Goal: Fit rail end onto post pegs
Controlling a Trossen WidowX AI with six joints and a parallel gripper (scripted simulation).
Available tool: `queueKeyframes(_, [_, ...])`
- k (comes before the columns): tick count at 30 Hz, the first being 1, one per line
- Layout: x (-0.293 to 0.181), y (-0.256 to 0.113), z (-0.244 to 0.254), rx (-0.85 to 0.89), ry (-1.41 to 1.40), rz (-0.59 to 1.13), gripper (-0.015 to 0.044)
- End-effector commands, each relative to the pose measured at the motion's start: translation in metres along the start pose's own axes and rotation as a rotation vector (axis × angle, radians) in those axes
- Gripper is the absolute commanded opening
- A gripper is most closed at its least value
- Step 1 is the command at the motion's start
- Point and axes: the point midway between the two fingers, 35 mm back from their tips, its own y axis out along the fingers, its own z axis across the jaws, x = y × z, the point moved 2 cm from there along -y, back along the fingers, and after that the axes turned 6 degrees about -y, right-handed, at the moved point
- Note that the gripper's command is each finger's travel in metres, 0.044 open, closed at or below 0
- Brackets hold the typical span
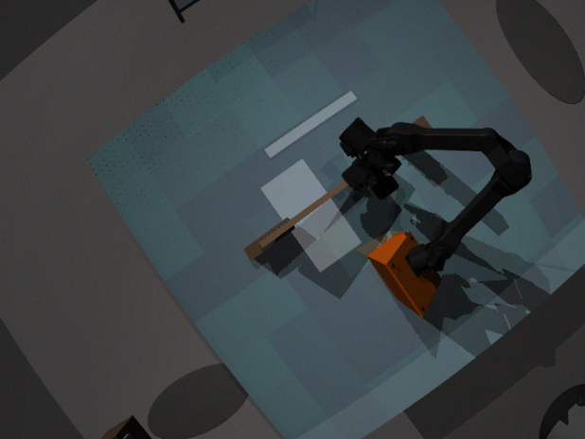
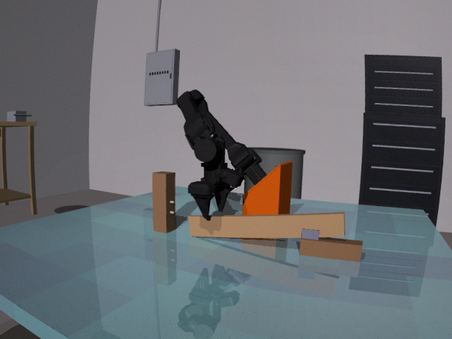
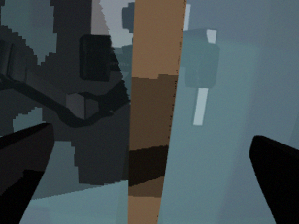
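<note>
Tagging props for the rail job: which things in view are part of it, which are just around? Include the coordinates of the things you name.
Part of it:
- rail [image 1: 318, 205] [image 2: 267, 225] [image 3: 156, 43]
- post with two pegs [image 2: 163, 202]
- footboard block [image 1: 252, 252] [image 2: 330, 250]
- bracket [image 2: 310, 234]
- gripper [image 2: 215, 215] [image 3: 153, 140]

Just around:
- wall box [image 2: 161, 78]
- grey bin [image 2: 298, 172]
- black drawer cabinets [image 2: 402, 136]
- side table [image 2: 32, 168]

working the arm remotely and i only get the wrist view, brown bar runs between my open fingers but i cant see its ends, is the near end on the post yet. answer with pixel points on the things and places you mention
Observer: No. In the exterior view, a gap separates the near end of the rail [image 1: 318, 203] [image 2: 267, 225] [image 3: 156, 43] from the post [image 1: 422, 121] [image 2: 163, 202].

operator: ok and the pegs, which way do they point

Observer: The two pegs [image 2: 172, 207] stick out of the post's side facing the rail, one above the other.

operator: far end still in the bracket

Observer: Yes, it looks seated in the bracket [image 2: 310, 234] on the low footboard block [image 1: 251, 251] [image 2: 330, 250], with the rail's tip extending past the bracket.
</note>
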Motion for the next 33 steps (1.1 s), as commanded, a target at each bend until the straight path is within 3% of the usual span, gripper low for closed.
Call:
queueKeyframes(1, [-0.001,0.007,0.0,0.0,-0.004,0.006,0.044])
queueKeyframes(32, [-0.002,0.053,0.003,0.001,-0.004,0.011,0.044])
queueKeyframes(33, [-0.002,0.053,0.003,0.001,-0.004,0.011,0.0414])
